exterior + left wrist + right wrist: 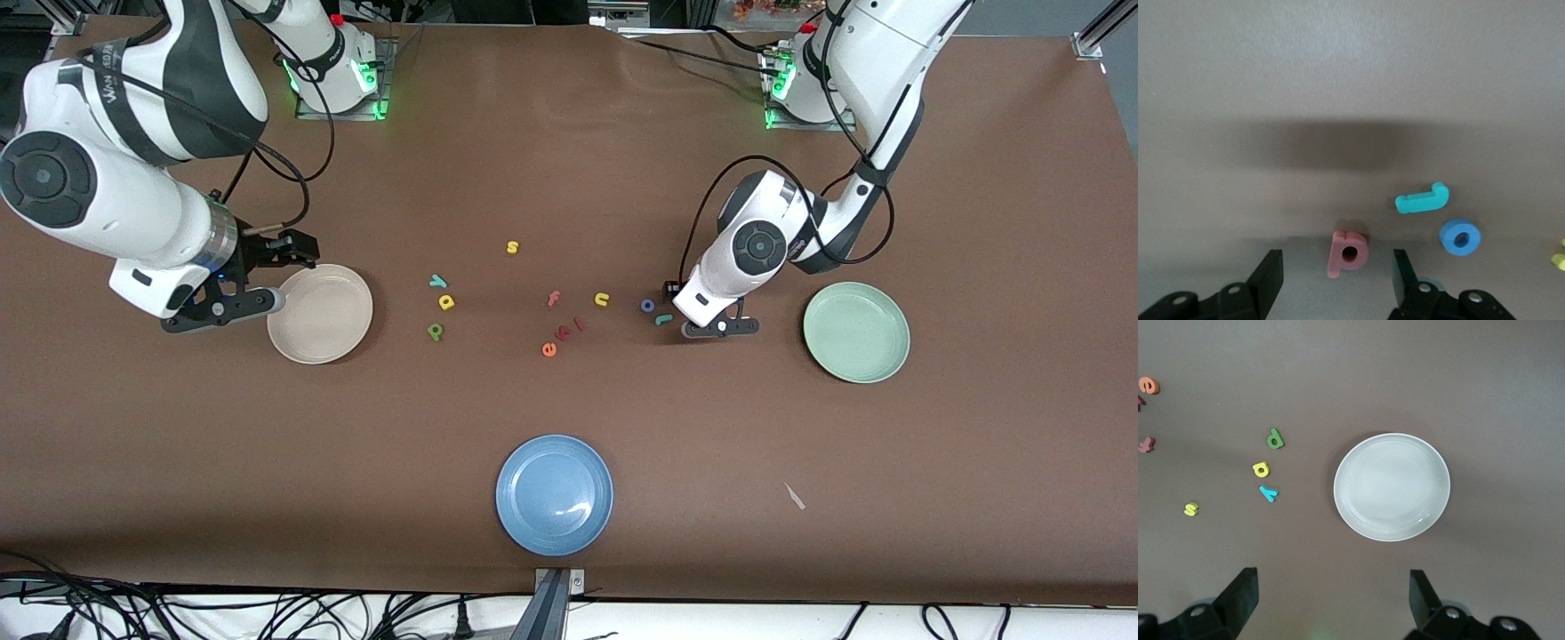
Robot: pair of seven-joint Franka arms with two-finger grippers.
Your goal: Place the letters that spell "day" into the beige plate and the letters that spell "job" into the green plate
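Salmon b (1346, 252) flat between left gripper (1338, 277) fingers, not gripped, stem parallel to them. Right gripper (1331, 597) open over beige plate (1391, 487).

Left gripper (1338, 273) is low at the table, wrist angled steeply down from a bent arm, jaws parted with a gap between them. Right gripper (1331, 597) moves raised on its folded arm, fingers (1241, 590) spread wide.
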